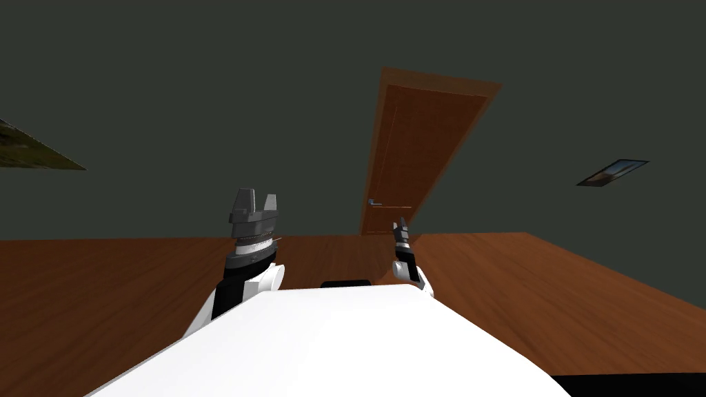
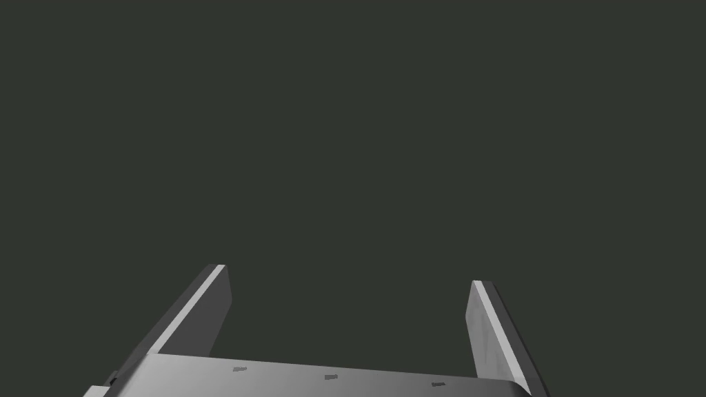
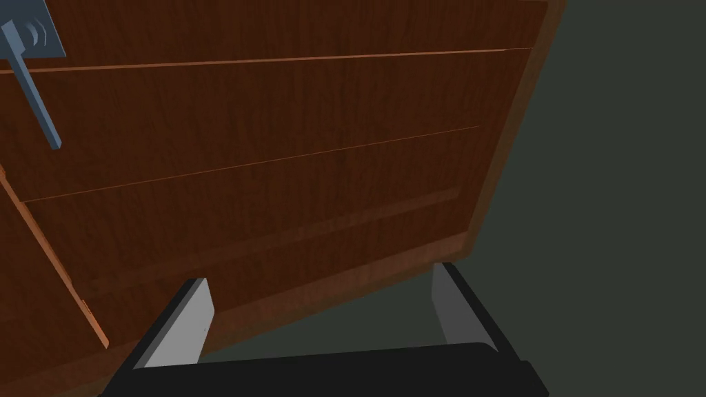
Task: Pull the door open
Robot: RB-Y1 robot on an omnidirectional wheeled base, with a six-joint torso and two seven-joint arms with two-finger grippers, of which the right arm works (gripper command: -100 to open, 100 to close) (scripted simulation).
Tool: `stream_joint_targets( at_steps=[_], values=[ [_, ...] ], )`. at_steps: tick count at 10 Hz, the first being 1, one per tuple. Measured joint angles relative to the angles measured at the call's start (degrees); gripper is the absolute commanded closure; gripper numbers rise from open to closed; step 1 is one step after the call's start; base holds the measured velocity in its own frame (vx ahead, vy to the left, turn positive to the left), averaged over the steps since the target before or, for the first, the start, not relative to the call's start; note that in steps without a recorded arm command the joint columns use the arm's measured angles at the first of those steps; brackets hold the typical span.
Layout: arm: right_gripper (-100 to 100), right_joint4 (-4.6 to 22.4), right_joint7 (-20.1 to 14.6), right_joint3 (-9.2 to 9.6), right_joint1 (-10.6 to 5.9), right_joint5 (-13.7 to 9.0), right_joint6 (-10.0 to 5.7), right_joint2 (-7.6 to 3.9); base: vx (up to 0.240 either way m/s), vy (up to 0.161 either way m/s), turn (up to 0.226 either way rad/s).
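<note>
Door (image 3: 276, 172) stands ahead of the spread, empty right pincer (image 3: 320, 276), handle (image 3: 34, 93) toward my left.

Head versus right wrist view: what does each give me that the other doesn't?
Head view: the whole door, the wood floor, the left gripper raised and open, a wall picture. Right wrist view: the door's panel lines close up, and the right gripper open, short of the door. Both: door, handle, right gripper, dark wall.
</note>
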Motion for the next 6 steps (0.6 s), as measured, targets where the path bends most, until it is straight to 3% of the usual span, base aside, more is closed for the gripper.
stream_joint_targets(
  at_steps=[1, 6],
  values=[
    [-100, 1.98, 0.08, -0.36, -1.05, -0.17, -0.34, -0.34, 0.049, -0.043, 0.044],
    [-100, 8.08, 0.18, -1.09, -2.97, -0.52, -1.39, -0.94, 0.037, -0.032, 0.082]
  ],
)
